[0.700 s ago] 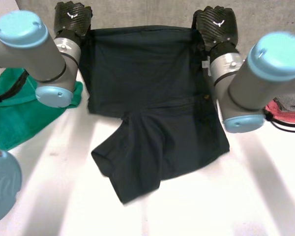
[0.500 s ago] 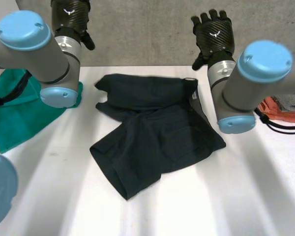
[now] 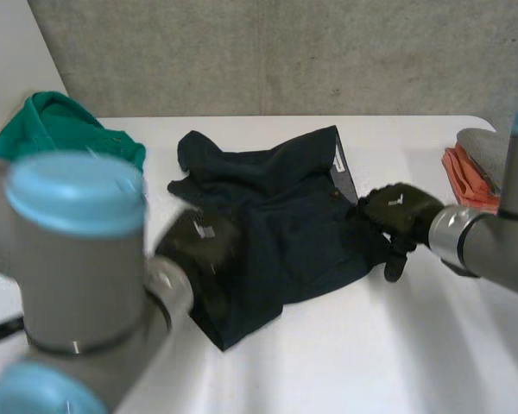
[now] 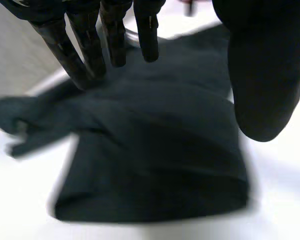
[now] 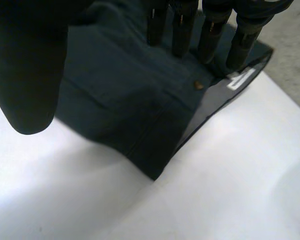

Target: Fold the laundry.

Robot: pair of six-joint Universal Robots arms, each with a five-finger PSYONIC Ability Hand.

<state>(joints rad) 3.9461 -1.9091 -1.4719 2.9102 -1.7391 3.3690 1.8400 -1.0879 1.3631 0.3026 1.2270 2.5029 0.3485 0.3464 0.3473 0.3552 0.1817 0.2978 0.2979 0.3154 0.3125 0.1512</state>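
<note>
1. Grey concrete wall (image 3: 285, 52) stands behind a white desk (image 3: 371, 362) in the head view. Dark navy shorts (image 3: 276, 207) lie crumpled at the centre of the frame, with the waistband toward the upper right and one leg reaching to the lower centre. A green cloth (image 3: 60, 125) is bunched at the upper left and an orange cloth (image 3: 462, 172) lies at the right edge, both apart from the shorts. The left arm (image 3: 78, 259) takes up the lower left, and the left hand (image 3: 198, 246) sits at the lower-left leg of the shorts. The right hand (image 3: 397, 211) is at centre right, on the right edge of the shorts.
2. In the left wrist view, the left hand's fingers (image 4: 90, 55) are straight and stand apart from the thumb (image 4: 260, 75), holding nothing. The shorts lie under the palm, with a rumpled part beyond the fingertips. Whether the fingertips touch the cloth cannot be told.
3. In the right wrist view, the right hand's fingers (image 5: 210, 35) are straight and side by side, and its thumb (image 5: 30, 75) is held well away, so it clasps nothing. The fingertips are over the waistband, just beside a small button (image 5: 197, 85) and a white label (image 5: 240, 79). A corner of the shorts lies on the bare desk below the palm.
</note>
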